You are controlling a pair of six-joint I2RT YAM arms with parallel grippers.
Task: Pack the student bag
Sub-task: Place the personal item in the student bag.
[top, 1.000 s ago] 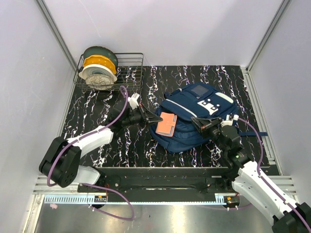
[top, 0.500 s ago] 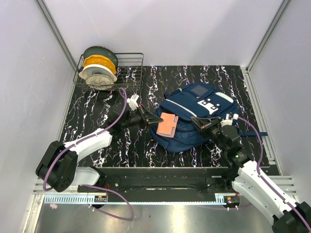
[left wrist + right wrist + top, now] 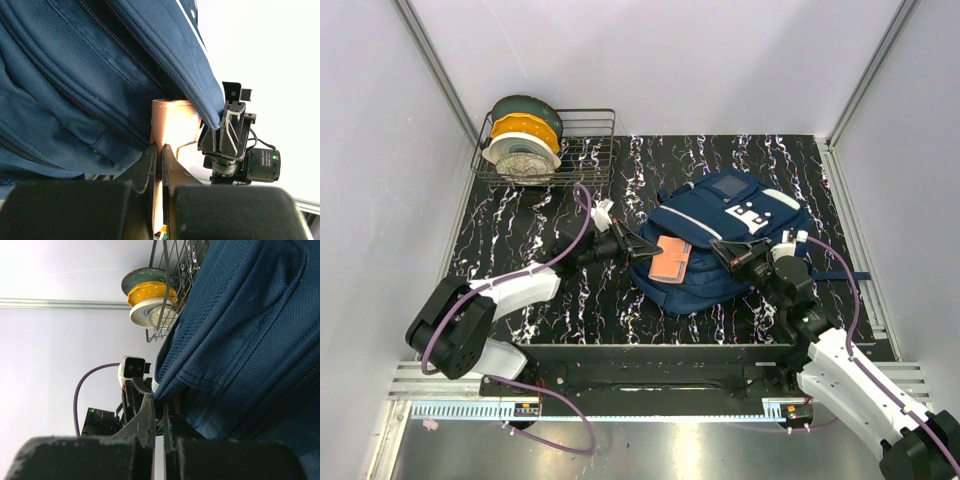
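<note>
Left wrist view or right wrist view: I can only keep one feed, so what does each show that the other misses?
Only the left wrist view shows the peach notebook, pinched in the left gripper, its far end under the flap of the student bag. Only the right wrist view shows the wire rack with stacked plates. Both show that navy bag, with the right gripper shut on its flap edge.

Left arm (image 3: 500,290) and right arm (image 3: 850,375): white moulded link shells joined by black cylindrical joint housings, on black bases. Each carries a purple cable (image 3: 75,405) along its outside and ends in a black two-finger gripper, the left gripper (image 3: 645,245) and right gripper (image 3: 720,247), with tapered matte fingers. The left wrist has a white camera block (image 3: 603,211); the right wrist's black housing has a green light (image 3: 273,156).
</note>
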